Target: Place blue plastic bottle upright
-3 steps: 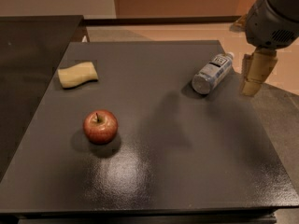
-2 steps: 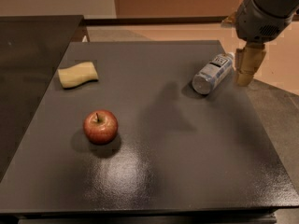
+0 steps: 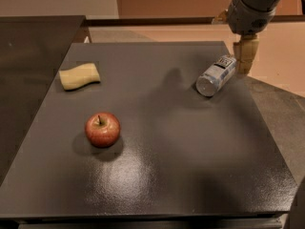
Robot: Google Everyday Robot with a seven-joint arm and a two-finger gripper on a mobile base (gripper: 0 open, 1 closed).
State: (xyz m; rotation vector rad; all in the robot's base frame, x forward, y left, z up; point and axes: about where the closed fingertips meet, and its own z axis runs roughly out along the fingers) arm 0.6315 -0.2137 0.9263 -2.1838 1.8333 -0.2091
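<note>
The blue plastic bottle [image 3: 217, 75] lies on its side near the right edge of the dark table [image 3: 167, 147], its round end pointing toward me and its far end by the gripper. The gripper [image 3: 245, 56] hangs from the grey arm at the top right, its tan fingers pointing down just beyond the bottle's far end, beside it and very close.
A red apple [image 3: 102, 129] stands at the front left of the table. A pale yellow sponge [image 3: 79, 76] lies at the back left. A second dark surface [image 3: 28, 56] adjoins on the left. The table's right edge runs just past the bottle.
The gripper has moved left and away from me, from beside the bottle's right side to its far end. The bottle, apple and sponge have not moved.
</note>
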